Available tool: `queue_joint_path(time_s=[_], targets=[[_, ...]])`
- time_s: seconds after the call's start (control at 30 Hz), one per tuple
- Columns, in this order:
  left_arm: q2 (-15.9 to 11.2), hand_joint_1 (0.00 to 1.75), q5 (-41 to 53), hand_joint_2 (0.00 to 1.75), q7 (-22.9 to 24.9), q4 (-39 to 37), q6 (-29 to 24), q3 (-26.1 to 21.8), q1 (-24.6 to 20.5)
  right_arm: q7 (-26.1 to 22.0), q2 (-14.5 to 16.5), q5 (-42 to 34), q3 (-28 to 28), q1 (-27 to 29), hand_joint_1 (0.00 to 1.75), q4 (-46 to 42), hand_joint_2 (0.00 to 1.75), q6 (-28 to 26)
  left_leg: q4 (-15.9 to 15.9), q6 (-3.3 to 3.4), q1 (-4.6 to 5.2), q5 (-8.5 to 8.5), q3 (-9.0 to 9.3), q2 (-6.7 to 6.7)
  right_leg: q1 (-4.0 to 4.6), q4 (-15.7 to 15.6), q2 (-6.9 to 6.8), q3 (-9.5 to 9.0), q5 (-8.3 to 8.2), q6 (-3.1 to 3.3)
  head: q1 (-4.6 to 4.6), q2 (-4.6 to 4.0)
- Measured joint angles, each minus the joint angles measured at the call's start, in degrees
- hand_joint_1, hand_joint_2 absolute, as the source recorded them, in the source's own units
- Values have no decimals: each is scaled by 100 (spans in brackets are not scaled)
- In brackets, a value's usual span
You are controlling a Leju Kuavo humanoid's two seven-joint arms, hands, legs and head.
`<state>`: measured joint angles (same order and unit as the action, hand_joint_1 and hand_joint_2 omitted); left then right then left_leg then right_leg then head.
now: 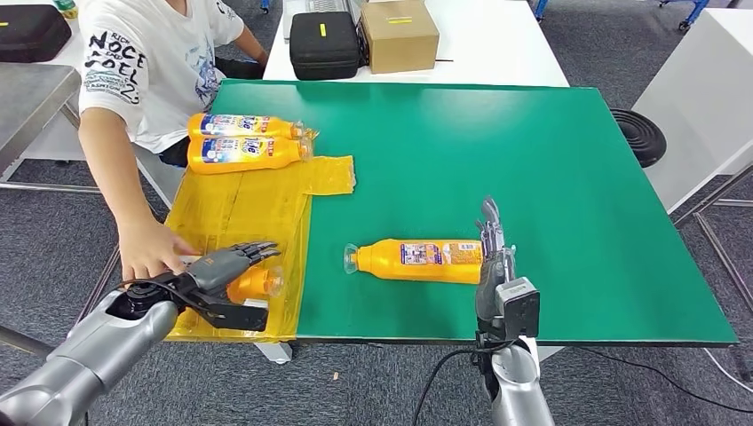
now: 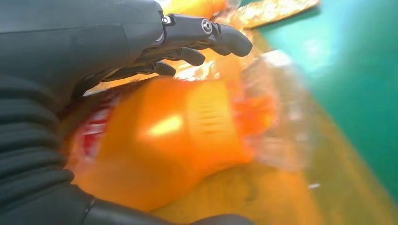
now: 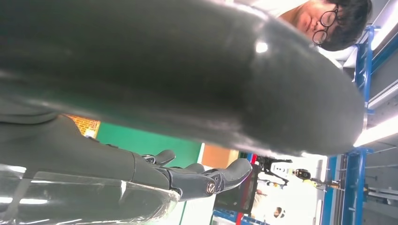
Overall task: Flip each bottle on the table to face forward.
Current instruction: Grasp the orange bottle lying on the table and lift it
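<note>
Four orange bottles lie flat: two labelled bottles [image 1: 244, 142] far left, one [image 1: 417, 260] near centre, one [image 1: 255, 283] near left.

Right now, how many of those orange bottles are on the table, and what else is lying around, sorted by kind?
Orange bottles: 4, two side by side, one under the left hand, one by the right hand
Yellow sheet: 1
Black cases: 2
Cardboard box: 1
Total: 8

Grey carpet floor [image 1: 373, 382]; white table [image 1: 497, 44] behind; blue frames [image 3: 361, 70].
</note>
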<state>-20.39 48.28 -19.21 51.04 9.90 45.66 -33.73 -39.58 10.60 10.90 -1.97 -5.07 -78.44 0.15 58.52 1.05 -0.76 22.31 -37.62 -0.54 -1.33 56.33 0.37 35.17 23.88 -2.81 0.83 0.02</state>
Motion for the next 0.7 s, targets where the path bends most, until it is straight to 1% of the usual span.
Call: queue_joint_path(time_s=[0.1, 0.23, 0.33, 0.43, 0.6, 0.7], targets=[[-289, 0, -182, 0, 4, 253, 159, 32, 45, -11, 0, -16, 17, 1, 0, 31, 0, -2, 0, -2, -1, 1, 0, 4, 2, 2, 3, 1, 0, 0, -1, 0], [-766, 0, -416, 0, 36, 785, 220, 17, 287, -16, -2, -34, 32, 1, 0, 79, 0, -2, -1, -4, -4, 3, -1, 7, 4, 2, 8, 6, 3, 4, 1, 0], [-1043, 0, -499, 0, 76, 1166, 272, -25, 454, -16, 0, -56, 35, -18, 0, 117, 0, -2, -1, -5, -6, 4, -4, 6, 4, 2, 7, 7, 6, 7, -1, 0], [-1215, 0, -523, 0, 105, 1445, 334, -66, 562, -16, 0, -72, 38, -38, 0, 153, 0, -3, -1, -5, -6, 4, -6, 5, 3, 1, 7, 8, 7, 7, -1, 0], [-1358, 0, -578, 0, 106, 1693, 376, -96, 681, -10, 0, -77, 39, -54, 0, 187, 0, -16, -1, -5, -4, 4, -9, 2, 2, 1, 5, 8, 6, 7, -1, 0], [-1490, 0, -753, 0, 64, 1917, 435, -169, 803, 31, -1, -90, 42, -52, 0, 190, 0, -45, 0, -5, -4, 4, -9, 4, 2, 1, 6, 12, 6, 7, -1, 0]])
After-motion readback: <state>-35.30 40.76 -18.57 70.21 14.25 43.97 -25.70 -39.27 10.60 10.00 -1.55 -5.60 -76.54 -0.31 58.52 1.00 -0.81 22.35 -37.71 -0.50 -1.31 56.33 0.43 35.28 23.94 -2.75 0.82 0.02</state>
